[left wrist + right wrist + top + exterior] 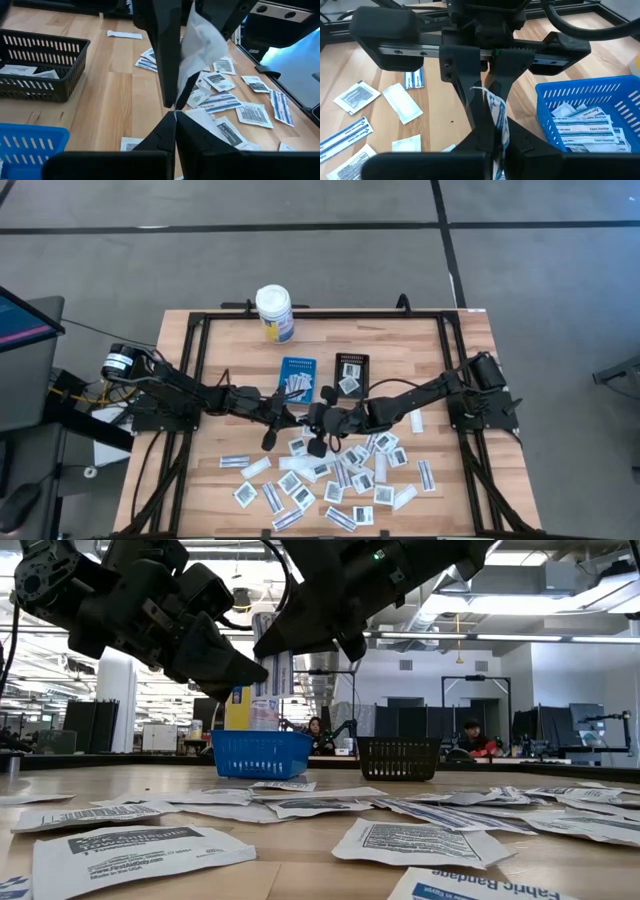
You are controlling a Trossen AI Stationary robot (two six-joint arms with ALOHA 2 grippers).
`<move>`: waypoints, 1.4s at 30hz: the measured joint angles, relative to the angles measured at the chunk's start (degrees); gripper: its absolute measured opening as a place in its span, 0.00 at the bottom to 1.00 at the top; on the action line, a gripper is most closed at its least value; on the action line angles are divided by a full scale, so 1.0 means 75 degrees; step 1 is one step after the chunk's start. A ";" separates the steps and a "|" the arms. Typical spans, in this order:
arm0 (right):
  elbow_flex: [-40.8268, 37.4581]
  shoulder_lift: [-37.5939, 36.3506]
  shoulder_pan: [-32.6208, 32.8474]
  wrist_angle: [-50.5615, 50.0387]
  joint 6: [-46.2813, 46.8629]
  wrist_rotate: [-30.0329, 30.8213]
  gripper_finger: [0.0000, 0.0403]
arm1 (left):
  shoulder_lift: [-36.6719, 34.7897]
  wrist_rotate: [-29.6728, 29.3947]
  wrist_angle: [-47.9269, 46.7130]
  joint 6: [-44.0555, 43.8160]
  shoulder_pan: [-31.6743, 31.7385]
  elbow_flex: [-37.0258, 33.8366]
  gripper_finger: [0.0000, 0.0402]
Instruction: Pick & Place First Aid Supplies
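Observation:
Many white first aid packets (330,475) lie scattered flat on the near half of the wooden table. One white packet with blue print (496,110) is lifted above the table's middle. Both grippers meet at it, tip to tip. My left gripper (298,418) reaches in from the table's left and is shut on it. My right gripper (314,420) reaches in from the right and is shut on it too. A blue tray (297,378) and a black tray (352,373), each with a few packets inside, stand just beyond the grippers. My left gripper pinches one end of the packet (181,97) between its two fingertips, coming nearly level from the table's left. The packet stands up from the tips, clear of the table. My right gripper pinches the same packet's other end (497,124) between its two fingers, slanting down from the table's right. The packet is clear of the table.
A white bottle with a yellow label (274,312) stands at the far edge. A black frame (190,360) runs around the table top. Bare wood lies to the far left and far right of the trays. People sit at desks in the room beyond.

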 joint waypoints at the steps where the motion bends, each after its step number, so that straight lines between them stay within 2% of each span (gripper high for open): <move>1: 0.0000 -0.0022 0.0000 -0.0018 0.0000 -0.0003 0.02 | 0.0002 -0.0015 -0.0002 0.0002 0.0000 0.0000 0.02; 33: 0.0015 -0.0543 0.0205 -0.0266 0.0006 0.0060 0.03 | 0.0019 -0.0028 -0.0154 -0.0002 0.0029 -0.0020 0.02; 42: -0.0006 -0.0823 0.0484 -0.0768 -0.0195 0.1236 0.03 | 0.0014 -0.0028 -0.0124 -0.0003 0.0029 -0.0012 0.02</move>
